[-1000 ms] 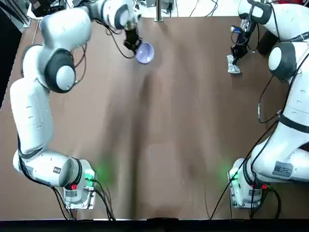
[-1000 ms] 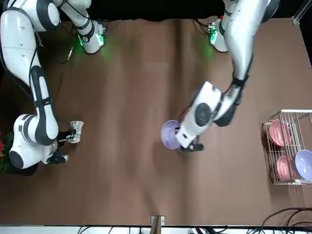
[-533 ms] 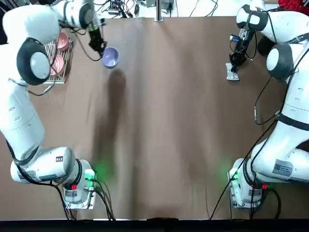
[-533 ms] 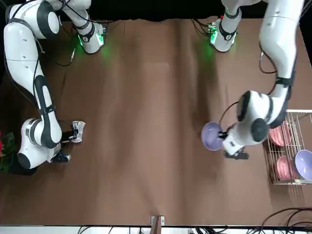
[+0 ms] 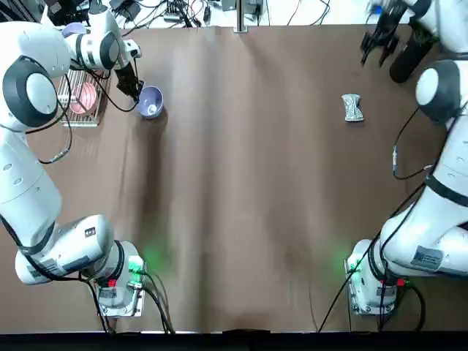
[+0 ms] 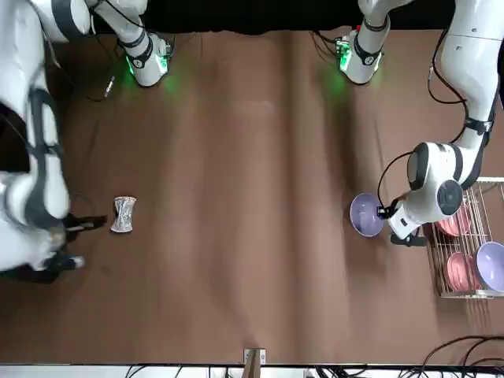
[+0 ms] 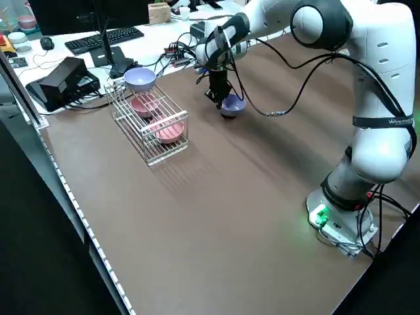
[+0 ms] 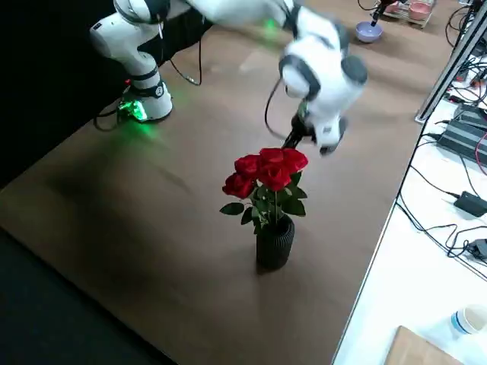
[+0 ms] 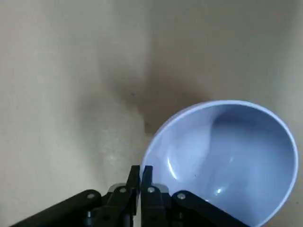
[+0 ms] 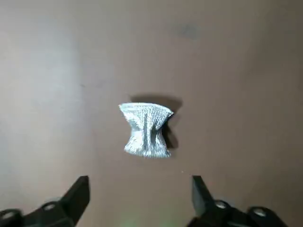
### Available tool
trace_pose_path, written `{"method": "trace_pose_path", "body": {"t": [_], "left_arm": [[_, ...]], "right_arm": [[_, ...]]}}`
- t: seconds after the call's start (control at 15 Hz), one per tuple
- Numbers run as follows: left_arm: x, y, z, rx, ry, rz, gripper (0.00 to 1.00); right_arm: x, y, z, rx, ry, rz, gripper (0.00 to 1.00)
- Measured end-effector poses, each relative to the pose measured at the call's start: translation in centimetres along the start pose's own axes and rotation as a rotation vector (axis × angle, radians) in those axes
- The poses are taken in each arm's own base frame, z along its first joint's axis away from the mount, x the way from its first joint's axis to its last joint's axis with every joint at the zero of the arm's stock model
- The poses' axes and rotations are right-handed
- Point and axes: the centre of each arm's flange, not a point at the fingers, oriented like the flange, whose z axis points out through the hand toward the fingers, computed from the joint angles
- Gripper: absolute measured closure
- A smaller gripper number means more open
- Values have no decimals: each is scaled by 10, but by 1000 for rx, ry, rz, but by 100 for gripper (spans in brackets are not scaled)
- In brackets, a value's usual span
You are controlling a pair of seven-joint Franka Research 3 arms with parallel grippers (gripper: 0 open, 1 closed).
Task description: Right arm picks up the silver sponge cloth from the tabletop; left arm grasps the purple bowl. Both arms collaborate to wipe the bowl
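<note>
The purple bowl (image 5: 150, 102) is at the tabletop's far left, tilted, beside the rack. My left gripper (image 5: 133, 88) is shut on its rim; the left wrist view shows the fingers (image 9: 140, 182) pinched on the bowl's (image 9: 227, 161) edge. Whether the bowl rests on the table I cannot tell. The silver sponge cloth (image 5: 353, 107) lies free on the tabletop (image 5: 248, 190) at the far right. My right gripper (image 5: 374, 50) is open, raised and set back from the cloth. The right wrist view has the cloth (image 10: 146, 128) beyond the spread fingertips (image 10: 78, 196).
A wire rack (image 5: 79, 99) with pink bowls and one more purple bowl stands at the far left edge, close to the held bowl. A black vase of red roses (image 8: 274, 198) stands on the table near its right edge. Cables lie along the far edge.
The left arm has swung the bowl from the far middle over to the left, beside the rack. The right gripper has let go of the cloth and pulled up and away from it.
</note>
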Motion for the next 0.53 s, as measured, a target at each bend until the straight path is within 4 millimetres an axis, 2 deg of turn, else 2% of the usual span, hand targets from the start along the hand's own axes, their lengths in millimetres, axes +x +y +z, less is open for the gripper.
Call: {"method": "trace_pose_path", "body": {"t": [0.07, 0.2, 0.33, 0.53], "left_arm": [[0, -6, 0, -2, 0, -7, 94], [0, -6, 0, -2, 1, -6, 82], [1, -2, -3, -3, 7, -1, 63], [12, 2, -27, -2, 44, 6, 37]], "right_arm": [[-45, -12, -93, -28, 130, -5, 0], [-102, -28, -166, -49, 217, -9, 0], [-152, -42, -208, -58, 246, -14, 0], [-194, -59, -240, -65, 301, -28, 0]]}}
